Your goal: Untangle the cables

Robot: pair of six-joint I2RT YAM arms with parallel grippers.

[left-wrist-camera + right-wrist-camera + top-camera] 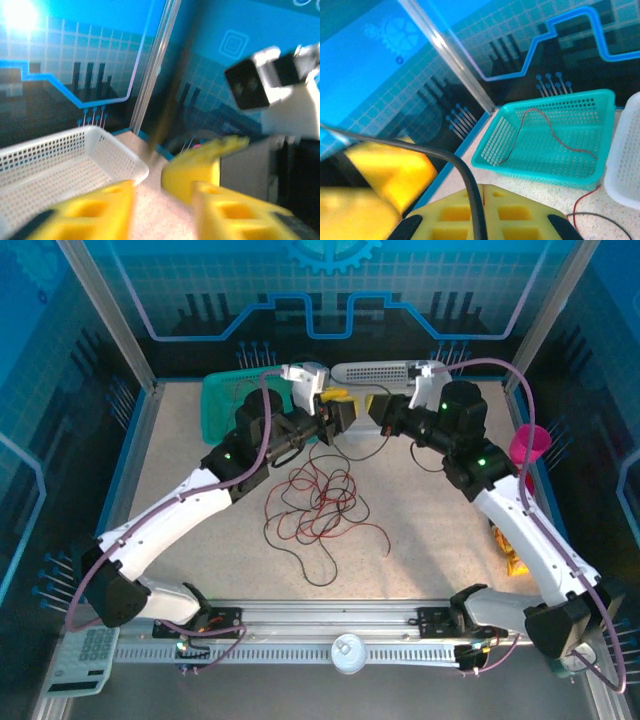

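The cables (315, 505), a loose knot of red and black loops, lie on the table below and nearer the arm bases than both sets of jaws, a little to the left gripper's side. The two grippers meet tip to tip above the far edge of the knot, with strands rising from it toward them.

The teal basket (535, 167) sits ahead of the right gripper (482, 192). One red strand (565, 141) is draped across the basket floor, well apart from the jaws. A white basket (60, 165) lies ahead and to the left of the left gripper (162, 200).

The right gripper's yellow jaws are pressed together, and a black cable (477, 215) is pinched in the seam between them. It climbs out of the tips and bends away to the left. A thin red line runs beside it in the same seam, but I cannot tell whether it is gripped too.

The left gripper's jaws stand apart. Bare table shows in the gap, and they hold nothing. The view is blurred, but the tip of the other gripper's yellow finger is just beyond them.
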